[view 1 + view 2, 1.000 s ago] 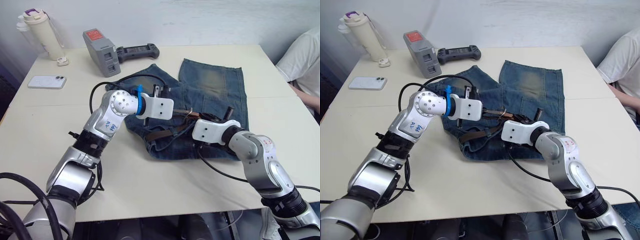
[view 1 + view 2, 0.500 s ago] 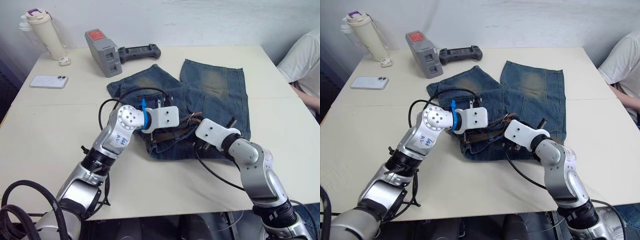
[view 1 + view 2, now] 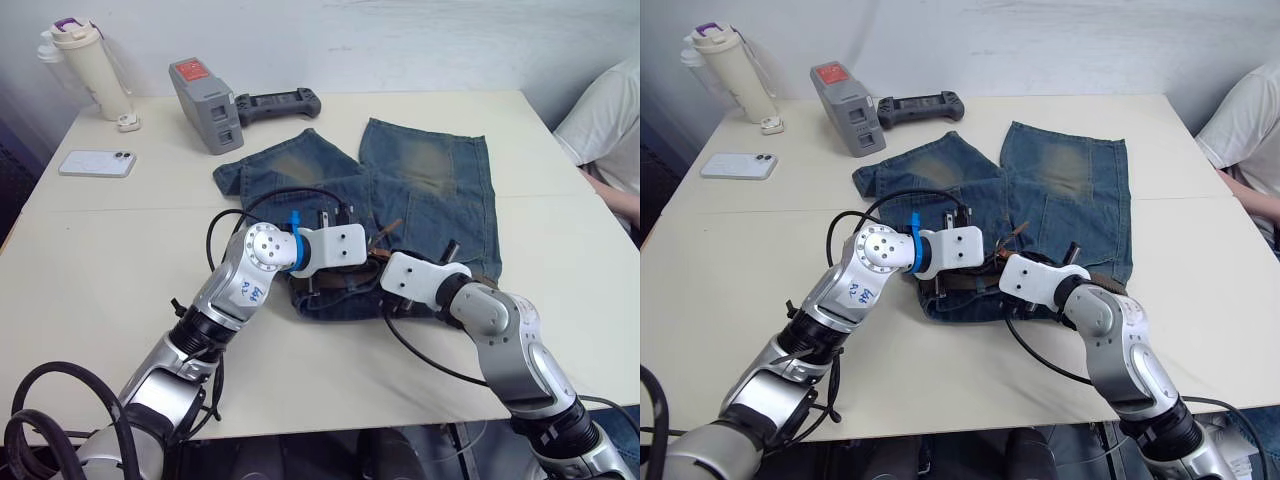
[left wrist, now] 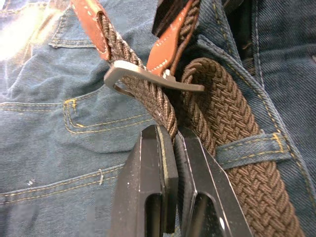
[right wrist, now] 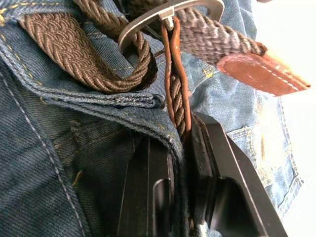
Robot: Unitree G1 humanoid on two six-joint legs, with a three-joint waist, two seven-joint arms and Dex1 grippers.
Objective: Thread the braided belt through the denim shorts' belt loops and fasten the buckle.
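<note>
Wide cream table point(image 3: 90, 250) against a pale wall, a seam running across its top. At the right edge, a person's white sleeve point(image 3: 605, 110), cut off by the frame.

Spread at mid-table, denim shorts point(image 3: 425, 165), both faded legs pointing toward the far side, waistband bunched at the near edge under the 2 arms. Along that waistband, braided belt point(image 4: 232, 133), dark brown, passing under 1 of the belt loops point(image 4: 249, 150) in the left wrist view. Just beyond, silver buckle point(image 4: 148, 76) held up off the denim with tan leather ends crossing it.

Left gripper point(image 4: 174, 148) clenched on a strand of the belt just short of the buckle, both black fingers pressed to the weave. Right gripper point(image 5: 180, 148) clamped on the narrow leather-edged strap together with a fold of denim, near the buckle's frame.

Far left corner: cream bottle point(image 3: 85, 65) with purple cap, small white item at its base, white phone point(image 3: 95, 162) flat nearer in. Beside them, grey box point(image 3: 205, 105) with a red label and a black controller point(image 3: 278, 103).

From the head views, buckle and fingertips hidden behind the white wrist housings; prong position hard to make out.
</note>
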